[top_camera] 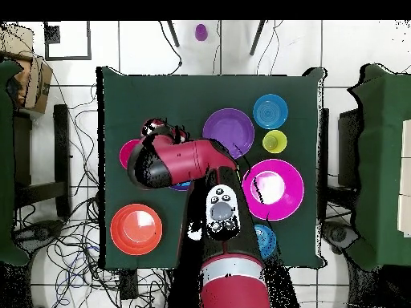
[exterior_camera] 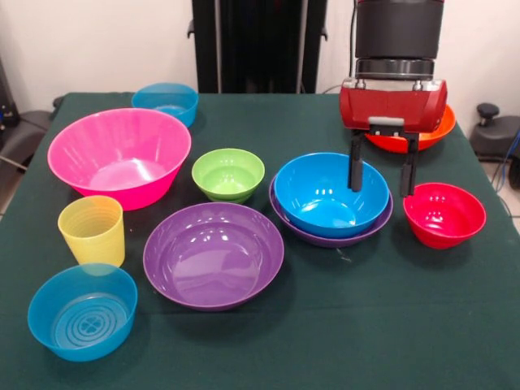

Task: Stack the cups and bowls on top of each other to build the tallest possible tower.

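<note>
Orange bowl [exterior_camera: 431,134] half behind gripper [exterior_camera: 381,172].

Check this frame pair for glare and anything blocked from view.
Front view: soft even light, white glints inside the purple bowl and blue bowl; gripper open, one finger crossing the blue bowl. Overhead view: the arm hides the middle bowls; a bright patch washes out the pink bowl.

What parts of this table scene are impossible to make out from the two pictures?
- Front view: the purple bowl under the blue bowl shows only its rim.
- Front view: the orange bowl is mostly behind the gripper.
- Overhead view: the arm hides the green bowl, most of the middle blue bowl and part of the red bowl.
- Overhead view: a small purple thing on the floor is too small to identify.
</note>
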Robot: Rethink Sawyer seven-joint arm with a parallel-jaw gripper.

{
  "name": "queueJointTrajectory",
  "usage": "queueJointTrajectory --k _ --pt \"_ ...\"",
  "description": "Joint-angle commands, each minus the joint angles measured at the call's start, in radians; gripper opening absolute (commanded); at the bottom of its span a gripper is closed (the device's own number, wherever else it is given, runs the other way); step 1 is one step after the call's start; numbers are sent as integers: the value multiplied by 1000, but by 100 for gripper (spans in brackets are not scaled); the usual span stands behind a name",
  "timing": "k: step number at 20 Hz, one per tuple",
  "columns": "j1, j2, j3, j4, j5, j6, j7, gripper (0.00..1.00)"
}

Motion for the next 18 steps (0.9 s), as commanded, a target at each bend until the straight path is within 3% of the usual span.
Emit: queueJointTrajectory --k 1,7,10,13,18 --pt "-4 38 60 -12 -74 -6 -48 100" --pt "33 39 0 -30 -77 -40 -13 100" --pt "68 33 -94 -59 -77 -108 30 100" --pt "29 34 -93 -101 -112 -158 -20 100" --pt "-58 10 1 -120 -192 -167 -108 100"
